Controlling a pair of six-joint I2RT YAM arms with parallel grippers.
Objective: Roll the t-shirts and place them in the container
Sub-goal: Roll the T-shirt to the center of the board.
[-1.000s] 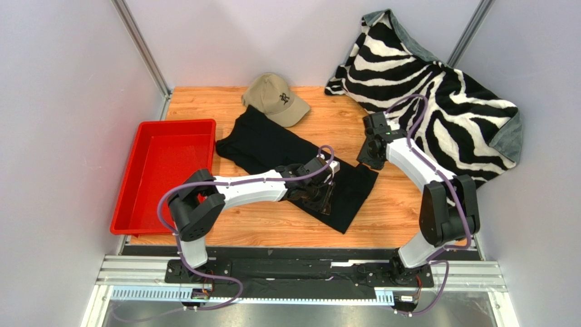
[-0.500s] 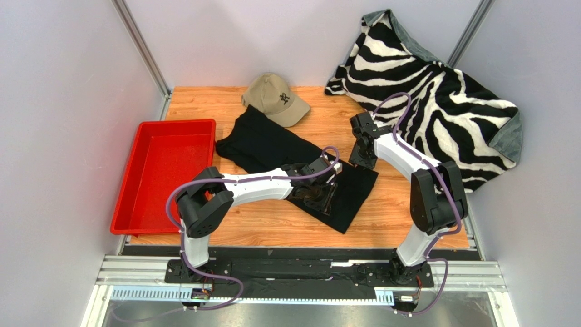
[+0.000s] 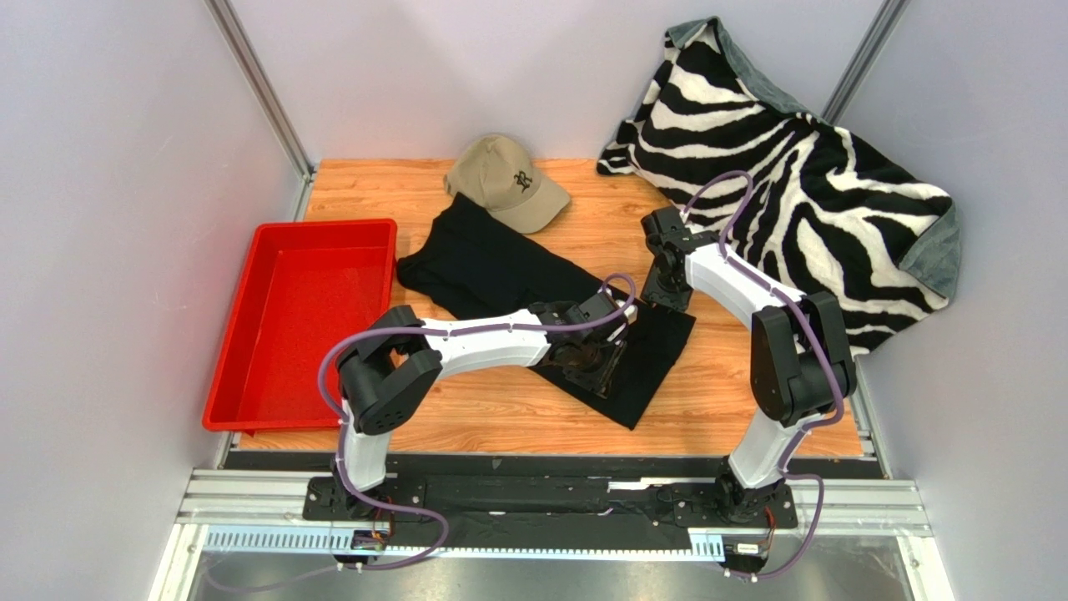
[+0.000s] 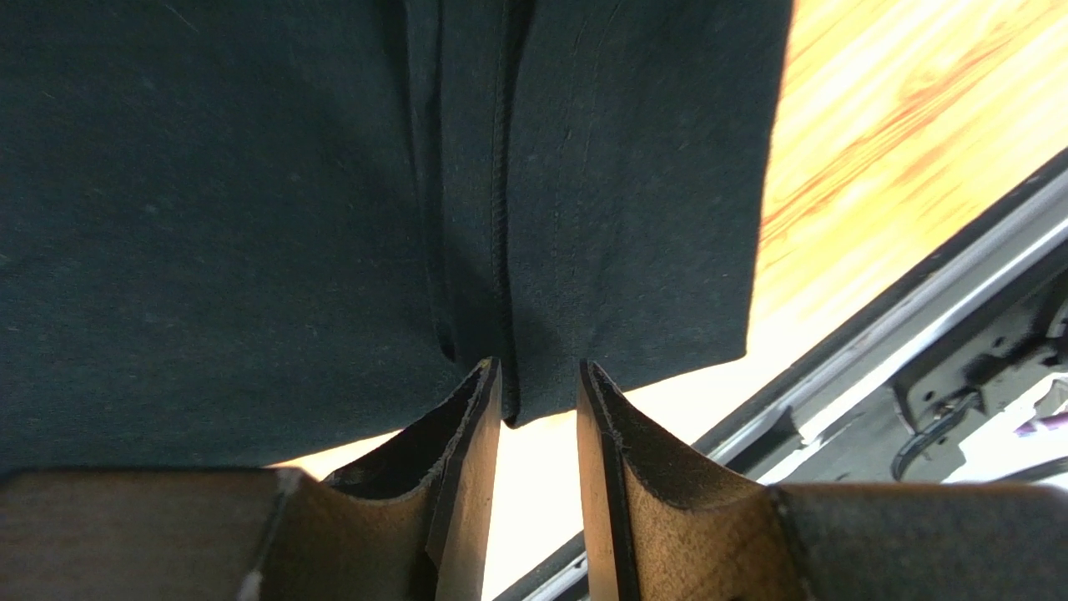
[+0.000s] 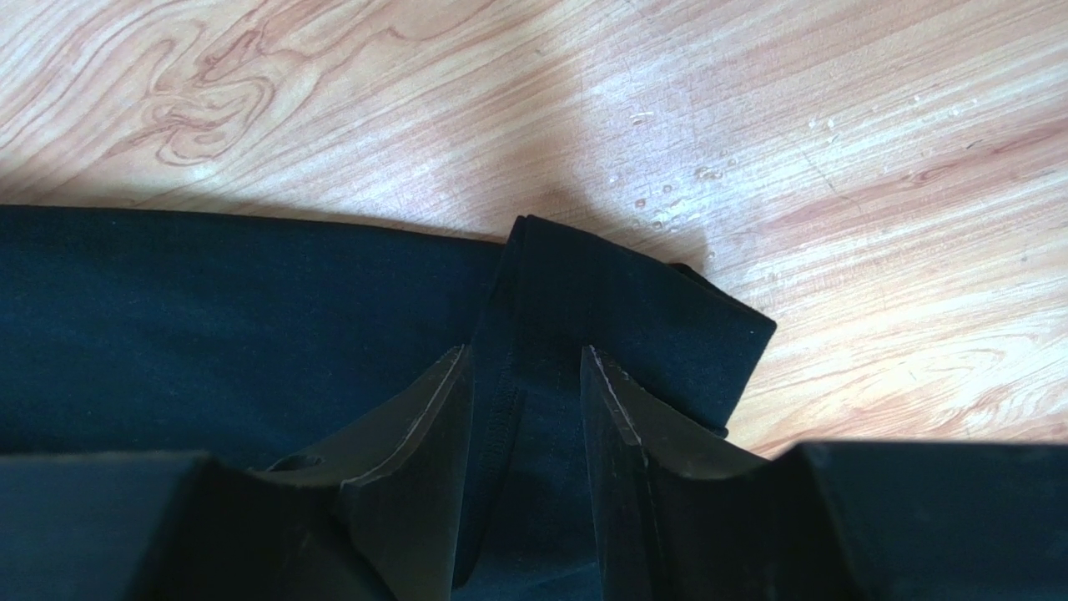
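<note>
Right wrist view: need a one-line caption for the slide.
Right gripper is open above a raised fold near the corner of the black t-shirt on the wooden table.

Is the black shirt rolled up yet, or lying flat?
Flat: the t-shirt lies as a long folded strip, no roll visible.

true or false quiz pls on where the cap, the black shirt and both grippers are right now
1. The cap lies in the red tray. False: it sits on the table, outside the tray.
2. The right gripper pinches a fold of the t-shirt. False: its fingers are still open above the shirt.
3. The t-shirt is draped over the zebra blanket. False: it lies on the table, apart from the blanket.
4. The left gripper has the t-shirt's edge between its fingers. False: they are still open above it.
</note>
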